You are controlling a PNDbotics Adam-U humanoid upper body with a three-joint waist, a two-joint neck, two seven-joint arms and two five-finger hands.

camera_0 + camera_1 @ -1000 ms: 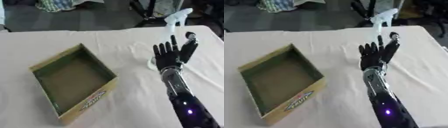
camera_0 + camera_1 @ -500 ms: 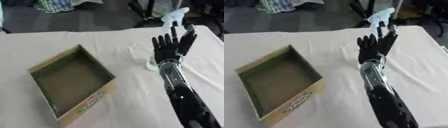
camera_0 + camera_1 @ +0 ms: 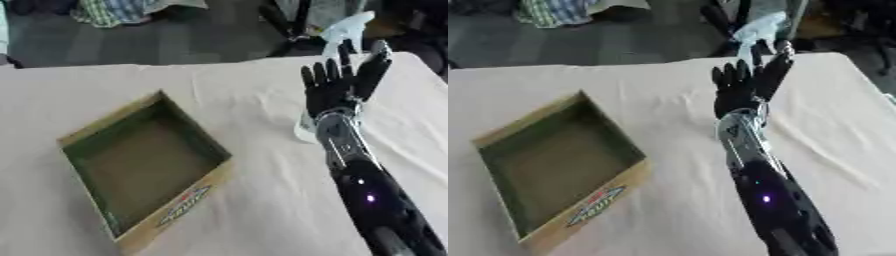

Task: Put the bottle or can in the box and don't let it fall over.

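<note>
A pale spray bottle (image 3: 343, 33) stands upright at the far right of the table, its white trigger head showing above my right hand (image 3: 337, 85) and a bit of its base (image 3: 304, 131) showing beside my wrist. The hand is open, fingers straight and pointing up, directly in front of the bottle and hiding most of its body. I cannot tell whether the palm touches it. An open cardboard box (image 3: 140, 165) with a dark green inside lies on the left half of the table, empty. My left hand shows in no view.
A cream cloth covers the table (image 3: 245, 95). Beyond the far edge are a dark floor, chair legs (image 3: 289, 20) and a checked cloth (image 3: 114, 9).
My right hand has moved forward and up toward the spray bottle, now covering more of its body. The view has shifted a little; the box has not moved.
</note>
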